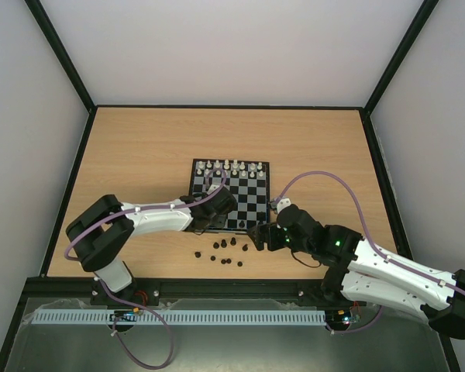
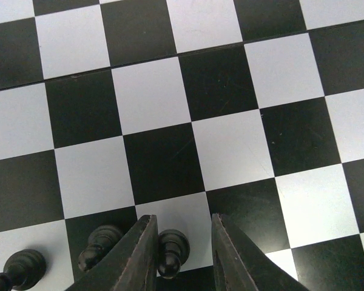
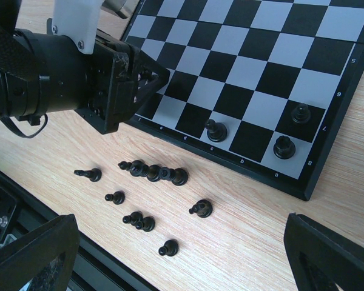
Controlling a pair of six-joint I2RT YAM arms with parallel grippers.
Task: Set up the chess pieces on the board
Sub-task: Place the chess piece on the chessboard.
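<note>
The board (image 1: 252,198) lies mid-table, with white pieces along its far row. In the right wrist view three black pieces (image 3: 215,129) stand on the board's (image 3: 255,66) near rows, and several more (image 3: 155,171) lie loose on the wood in front of it. My left gripper (image 1: 217,221) is low over the board's near left squares. In its own view its jaws (image 2: 183,218) are open around a standing black pawn (image 2: 171,251), which touches the left finger with a gap on the right. Two more pawns (image 2: 100,245) stand to its left. My right gripper (image 3: 182,224) is wide open and empty above the loose pieces.
The two arms are close together at the board's near edge; the left gripper's body (image 3: 67,73) shows just left of the right gripper's view. A black rail (image 1: 217,283) runs along the table's near edge. Dark frame posts border both sides.
</note>
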